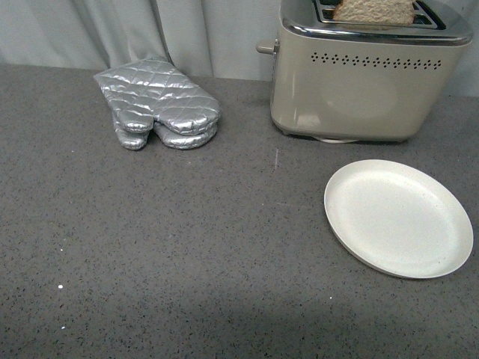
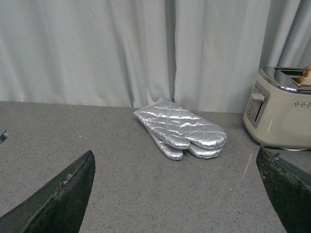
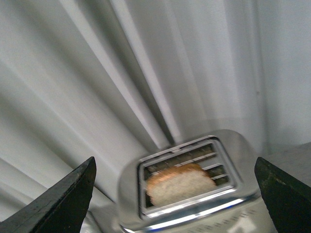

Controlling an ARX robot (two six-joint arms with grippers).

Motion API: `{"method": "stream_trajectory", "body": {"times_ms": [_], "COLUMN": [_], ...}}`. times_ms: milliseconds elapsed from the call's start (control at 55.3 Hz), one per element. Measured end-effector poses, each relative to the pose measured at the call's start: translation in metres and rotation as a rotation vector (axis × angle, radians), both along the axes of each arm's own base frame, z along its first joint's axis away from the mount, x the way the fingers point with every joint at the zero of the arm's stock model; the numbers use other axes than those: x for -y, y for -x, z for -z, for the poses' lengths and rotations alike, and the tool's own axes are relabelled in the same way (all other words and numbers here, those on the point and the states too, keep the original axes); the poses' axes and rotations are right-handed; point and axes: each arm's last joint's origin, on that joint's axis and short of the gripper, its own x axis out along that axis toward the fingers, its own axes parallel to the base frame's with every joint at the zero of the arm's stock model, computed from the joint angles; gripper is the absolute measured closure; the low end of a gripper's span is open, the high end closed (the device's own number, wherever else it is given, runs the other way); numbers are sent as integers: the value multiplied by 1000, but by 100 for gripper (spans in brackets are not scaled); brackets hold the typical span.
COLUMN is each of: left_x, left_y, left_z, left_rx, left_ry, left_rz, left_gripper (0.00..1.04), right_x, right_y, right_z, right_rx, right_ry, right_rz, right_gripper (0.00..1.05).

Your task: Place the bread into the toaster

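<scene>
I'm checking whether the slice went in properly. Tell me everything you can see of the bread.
The bread is a light-brown, coarse-crumbed slice with a darker crust. It stands on edge in a slot of the toaster, its rounded top poking above the chrome rim. Only that top shows. Neither gripper touches it.

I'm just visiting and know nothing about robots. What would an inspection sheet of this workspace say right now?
Surface: dark grey speckled countertop, a few tiny pale specks on it.
Job's things: bread stands in a slot of the beige toaster, its top sticking out; the side lever is visible.
Clutter: silver quilted oven mitt lies to the left of the toaster; a white plate sits in front of the toaster, with nothing on it.
Grippers: left gripper open, holding nothing, facing the mitt; right gripper open, holding nothing, above the toaster.
Cables: nothing seen.
Surroundings: pale grey curtain behind the counter.
</scene>
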Motion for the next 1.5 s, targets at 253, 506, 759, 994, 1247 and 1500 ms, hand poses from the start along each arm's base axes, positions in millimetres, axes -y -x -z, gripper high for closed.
{"method": "stream_trajectory", "body": {"times_ms": [253, 506, 759, 994, 1247, 1500], "left_x": [0, 0, 0, 0, 0, 0], "left_y": [0, 0, 0, 0, 0, 0], "left_z": [0, 0, 0, 0, 0, 0], "left_rx": [0, 0, 0, 0, 0, 0], "left_ry": [0, 0, 0, 0, 0, 0], "left_rz": [0, 0, 0, 0, 0, 0], "left_gripper": [7, 7, 7, 7, 7, 7], "right_x": [52, 69, 79, 87, 87, 87], "right_y": [110, 144, 162, 175, 184, 196], "right_z": [71, 92, 102, 106, 116, 114], "right_rx": [50, 49, 52, 53, 52, 64], "right_ry": [376, 405, 407, 407, 407, 408], "right_rz": [-76, -108, -131, -105, -105, -103], "right_gripper": [28, 75, 104, 104, 104, 104]}}
